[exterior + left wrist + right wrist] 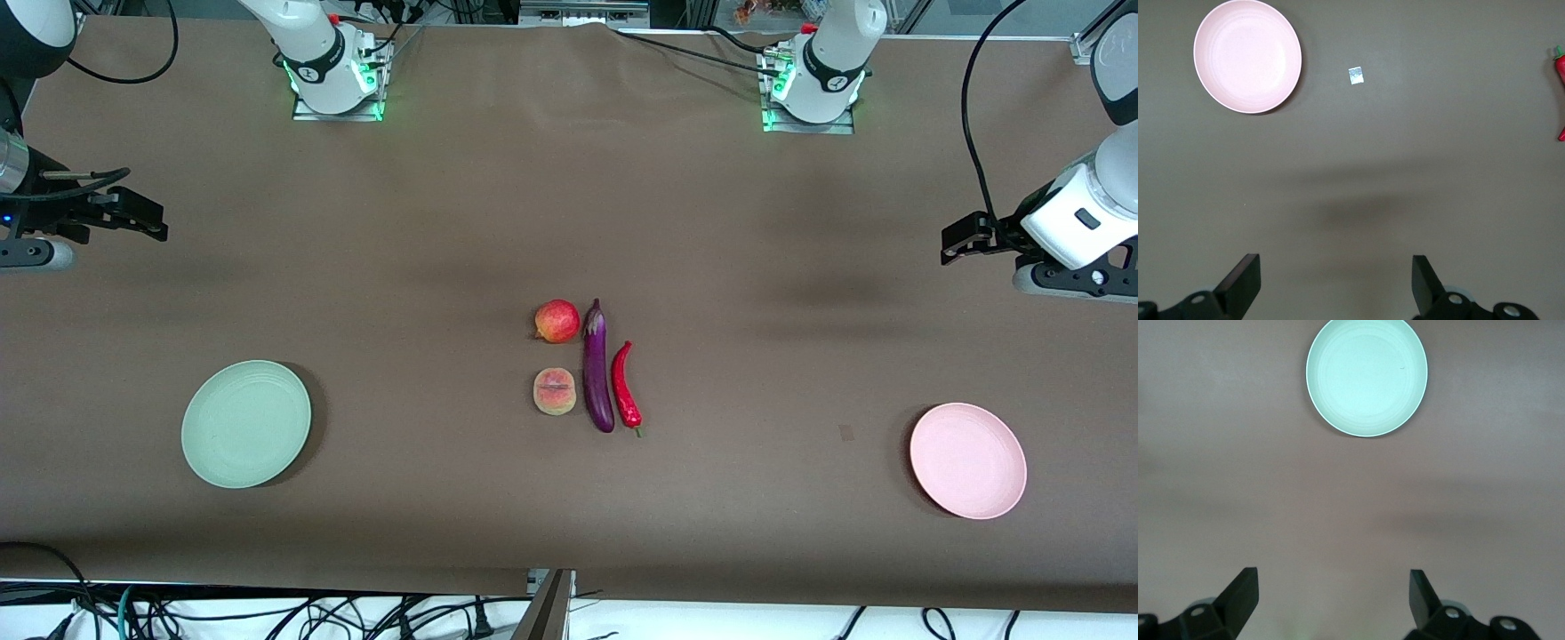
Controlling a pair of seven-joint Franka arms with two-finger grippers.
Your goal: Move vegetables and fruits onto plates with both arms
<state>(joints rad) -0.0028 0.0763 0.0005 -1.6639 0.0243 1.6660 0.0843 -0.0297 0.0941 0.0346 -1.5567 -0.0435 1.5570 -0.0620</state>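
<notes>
At the table's middle lie a red pomegranate (556, 321), a yellowish-pink peach (555, 391) nearer the camera, a long purple eggplant (597, 366) beside them and a red chili pepper (625, 386) beside the eggplant. The chili also shows in the left wrist view (1561, 73). The mint green plate (246, 423) (1367, 376) sits toward the right arm's end, the pink plate (967, 460) (1247, 55) toward the left arm's end. My left gripper (956, 242) (1336, 283) is open and empty above bare table. My right gripper (142, 222) (1333, 599) is open and empty above bare table.
The brown table cover (569, 196) spans most of the front view. A small shiny scrap (1355, 75) lies on it near the pink plate. Both arm bases (333, 80) (813, 89) stand along the edge farthest from the camera. Cables (267, 613) hang below the near edge.
</notes>
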